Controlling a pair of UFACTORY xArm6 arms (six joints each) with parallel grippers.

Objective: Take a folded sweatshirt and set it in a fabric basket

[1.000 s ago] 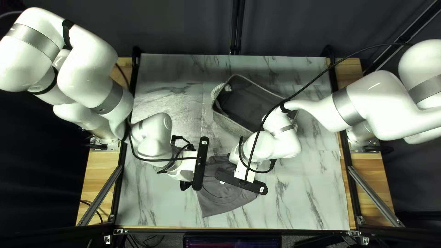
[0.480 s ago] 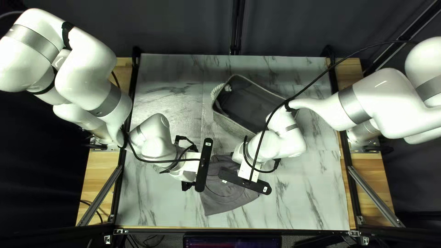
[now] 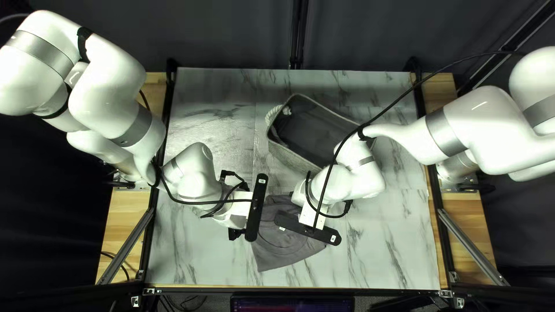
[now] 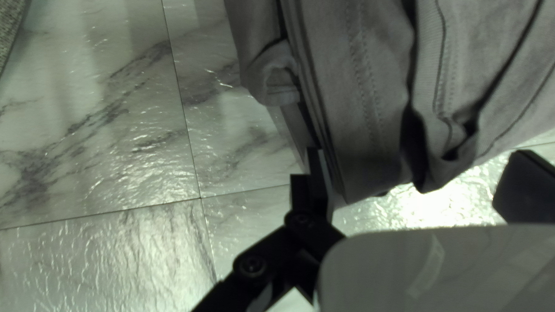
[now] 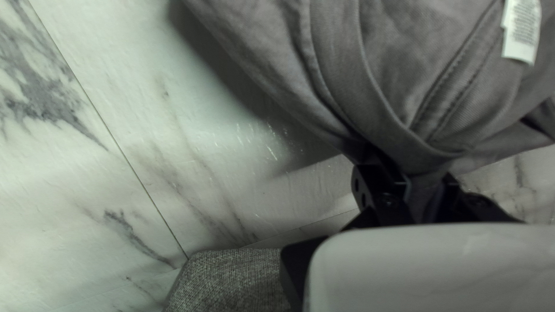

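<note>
One sweatshirt (image 3: 283, 248), gray and folded, is held outside the basket (image 3: 289, 157), just beyond its near wall. At its basket-side end, the cloth is gripped firmly by the right pincer (image 5: 425, 188), closed down to the bunched thickness between its two fingers. The left pincer (image 4: 417, 159) is spread wide, with the fold lying between its fingers but not clamped. From the shadow, part of the bundle is judged to be raised off the surface (image 3: 376, 254). Were it carried basketward on the one grip alone, the unsupported side could be left to droop, the fold opened and a loose layer dragged against the near wall. If the left pincer is closed too shallowly, only outer layers may be caught and the inner ones dropped short of the basket. Both ends should be secured, then lifted above the rim.
</note>
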